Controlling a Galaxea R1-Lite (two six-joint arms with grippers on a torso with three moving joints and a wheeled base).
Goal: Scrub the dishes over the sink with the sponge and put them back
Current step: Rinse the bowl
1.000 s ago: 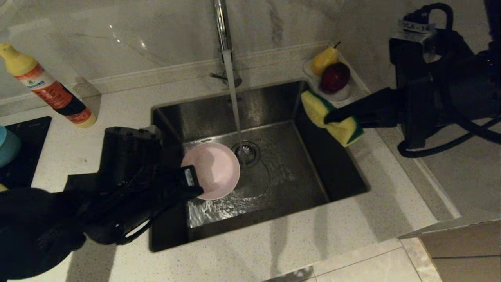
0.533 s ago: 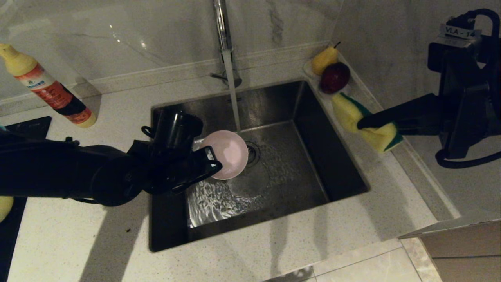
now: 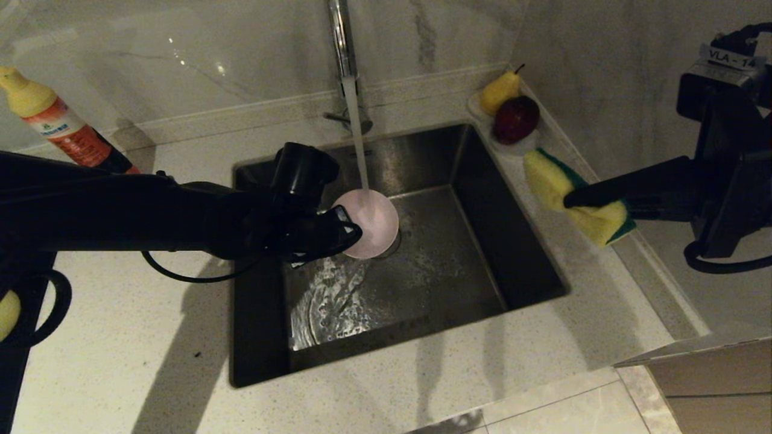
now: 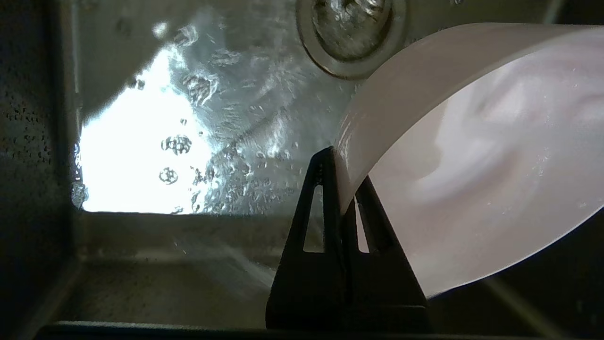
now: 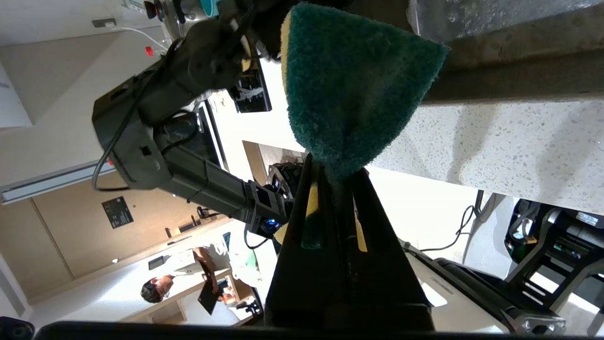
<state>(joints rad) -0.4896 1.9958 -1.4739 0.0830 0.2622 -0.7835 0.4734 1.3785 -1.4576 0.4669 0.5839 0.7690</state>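
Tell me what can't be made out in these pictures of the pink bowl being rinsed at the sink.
- Drain strainer: in the head view the pink bowl held by the left hand covers it; the left wrist view's edge cuts it off.
- Sponge: the right hand hides its middle.
- Bottle: the left arm covers its lower part.
- The yellow object at the head view's left edge: not identifiable in any view.

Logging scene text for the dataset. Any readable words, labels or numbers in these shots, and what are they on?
"VLA - 14": white tag on top of the right arm's wrist housing.
Bottle at the back left of the counter: printed orange label, too blurred to read.
Dark wall plaque in the right wrist view: too small to read.
Nothing readable on the sponge, pink bowl or sink.
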